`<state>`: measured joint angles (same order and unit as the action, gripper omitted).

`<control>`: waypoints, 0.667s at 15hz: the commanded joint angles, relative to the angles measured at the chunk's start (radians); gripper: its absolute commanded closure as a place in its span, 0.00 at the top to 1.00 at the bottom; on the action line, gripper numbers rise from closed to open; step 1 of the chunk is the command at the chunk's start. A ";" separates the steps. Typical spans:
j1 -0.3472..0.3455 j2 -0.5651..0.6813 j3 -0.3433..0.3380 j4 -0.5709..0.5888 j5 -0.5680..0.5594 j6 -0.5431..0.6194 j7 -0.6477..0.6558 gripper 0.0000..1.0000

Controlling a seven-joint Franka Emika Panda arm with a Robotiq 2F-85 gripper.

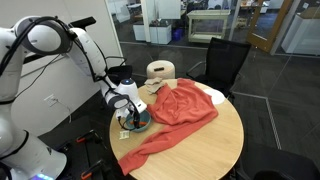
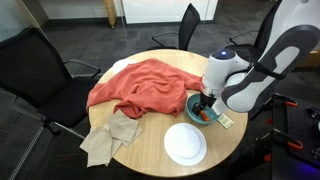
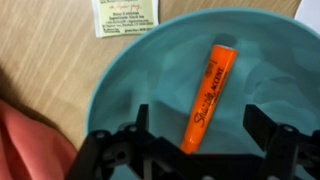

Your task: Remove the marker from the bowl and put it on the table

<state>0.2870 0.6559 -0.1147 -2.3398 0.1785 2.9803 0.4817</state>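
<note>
The orange marker [image 3: 208,92] lies inside the teal-blue bowl [image 3: 130,75], seen close up in the wrist view. My gripper [image 3: 197,122] is open, its two black fingers on either side of the marker's lower end, not touching it. In both exterior views the gripper [image 1: 129,112] [image 2: 204,104] hangs straight over the bowl [image 1: 137,124] [image 2: 193,107], which sits near the edge of the round light wood table [image 1: 210,145] [image 2: 150,150]. A bit of the marker [image 2: 203,116] shows under the gripper.
A red cloth [image 1: 175,110] [image 2: 140,82] is spread over the table next to the bowl. A white plate [image 2: 185,144], a beige rag [image 2: 110,135] and a small paper card [image 3: 125,15] also lie there. Black chairs stand around the table.
</note>
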 commanded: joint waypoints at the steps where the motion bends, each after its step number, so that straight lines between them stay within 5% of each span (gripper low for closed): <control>1: 0.051 0.024 -0.040 0.023 0.022 0.029 0.042 0.68; 10: 0.081 0.011 -0.062 0.018 0.023 0.023 0.059 0.01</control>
<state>0.3405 0.6821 -0.1599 -2.3095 0.1826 2.9839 0.5198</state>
